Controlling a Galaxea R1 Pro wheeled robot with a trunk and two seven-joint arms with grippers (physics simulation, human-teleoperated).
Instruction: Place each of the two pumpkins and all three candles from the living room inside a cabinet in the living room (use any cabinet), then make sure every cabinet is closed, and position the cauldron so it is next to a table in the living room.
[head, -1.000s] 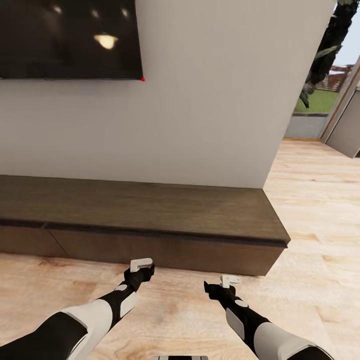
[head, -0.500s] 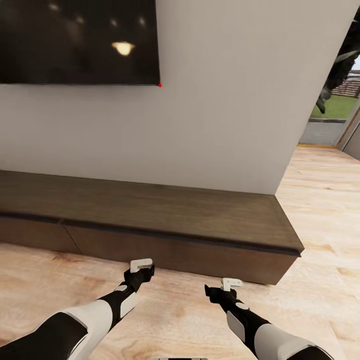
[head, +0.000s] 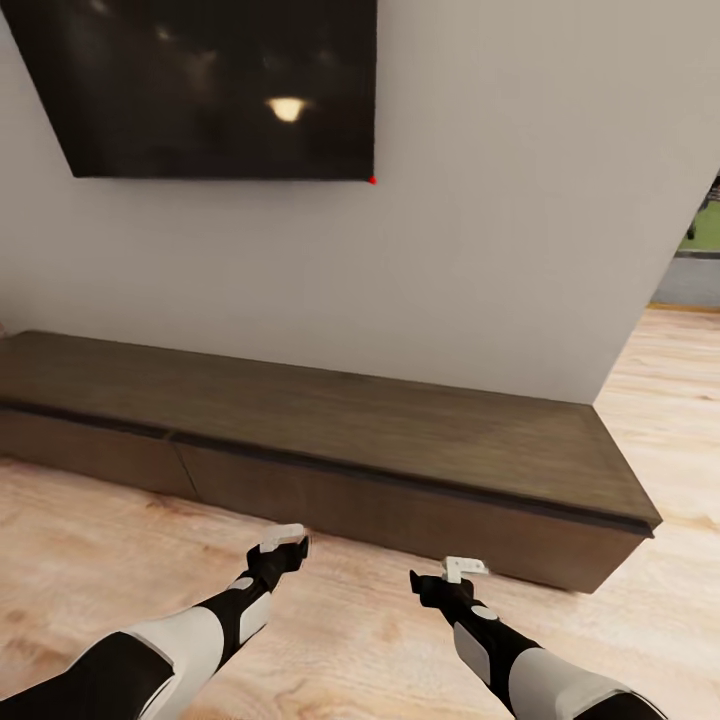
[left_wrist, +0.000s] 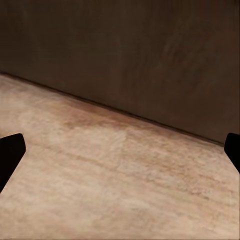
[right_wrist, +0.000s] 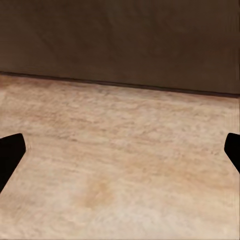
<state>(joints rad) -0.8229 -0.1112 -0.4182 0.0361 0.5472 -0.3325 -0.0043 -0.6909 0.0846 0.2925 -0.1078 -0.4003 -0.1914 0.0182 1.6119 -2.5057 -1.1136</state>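
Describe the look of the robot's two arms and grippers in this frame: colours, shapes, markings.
Both arms are glossy black with white shell panels. The left gripper and right gripper are white, angular, L-shaped pieces on black wrists. Wrist views show black fingertips. No cables or markings visible.

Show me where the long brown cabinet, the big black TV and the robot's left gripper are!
cabinet (head: 400, 425): head view, on its wood top.
TV (head: 220, 90): head view, middle of the dark screen on the wall.
left gripper (head: 284, 541): head view, between its pale fingertips, above the floor.

Camera view now further left along the cabinet (head: 330, 425)
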